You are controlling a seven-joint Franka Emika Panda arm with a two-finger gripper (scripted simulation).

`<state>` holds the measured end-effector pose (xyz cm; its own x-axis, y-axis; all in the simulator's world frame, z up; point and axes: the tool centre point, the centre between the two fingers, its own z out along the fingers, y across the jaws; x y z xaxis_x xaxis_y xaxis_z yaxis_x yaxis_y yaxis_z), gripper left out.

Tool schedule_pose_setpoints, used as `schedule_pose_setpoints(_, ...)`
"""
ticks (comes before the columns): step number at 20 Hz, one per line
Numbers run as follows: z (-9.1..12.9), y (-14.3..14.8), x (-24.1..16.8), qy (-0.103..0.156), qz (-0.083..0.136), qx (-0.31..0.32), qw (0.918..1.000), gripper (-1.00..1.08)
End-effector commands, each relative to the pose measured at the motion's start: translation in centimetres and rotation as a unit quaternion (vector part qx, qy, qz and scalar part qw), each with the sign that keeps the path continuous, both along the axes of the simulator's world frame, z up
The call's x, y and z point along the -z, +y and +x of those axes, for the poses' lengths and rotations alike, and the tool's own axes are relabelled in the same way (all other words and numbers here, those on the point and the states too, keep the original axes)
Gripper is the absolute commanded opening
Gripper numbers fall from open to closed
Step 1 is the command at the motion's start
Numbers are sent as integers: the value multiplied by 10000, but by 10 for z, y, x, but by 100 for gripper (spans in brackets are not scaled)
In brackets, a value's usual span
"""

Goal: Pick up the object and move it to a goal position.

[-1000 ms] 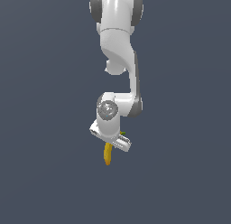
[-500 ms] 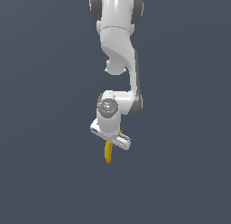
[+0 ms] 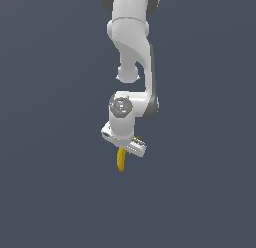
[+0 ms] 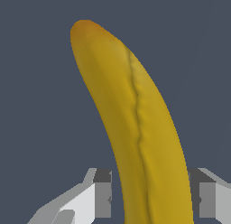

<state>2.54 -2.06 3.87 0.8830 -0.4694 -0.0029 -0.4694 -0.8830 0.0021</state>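
Since the earlier frame we see a slight upward shift; our claw stays clenched on the banana, which hangs toward 6 o'clock for carrying.

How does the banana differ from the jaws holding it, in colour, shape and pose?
Colour: the banana is yellow with a brownish free end; the jaws of the gripper are white and grey. Shape: the banana is curved and tapering; the jaws are blocky and straight-edged. Pose: in the exterior view the banana hangs down below the gripper, while the jaws stand on either side of it. Both are off the ground together.
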Motion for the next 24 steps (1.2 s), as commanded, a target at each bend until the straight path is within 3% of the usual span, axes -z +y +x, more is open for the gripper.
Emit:
schedule_pose_setpoints(1, -12, 2, -8, -13, 0, -1, 10000, -100)
schedule_pose_setpoints(24, -146, 18, -82, -15, 7, -3, 10000, -100)
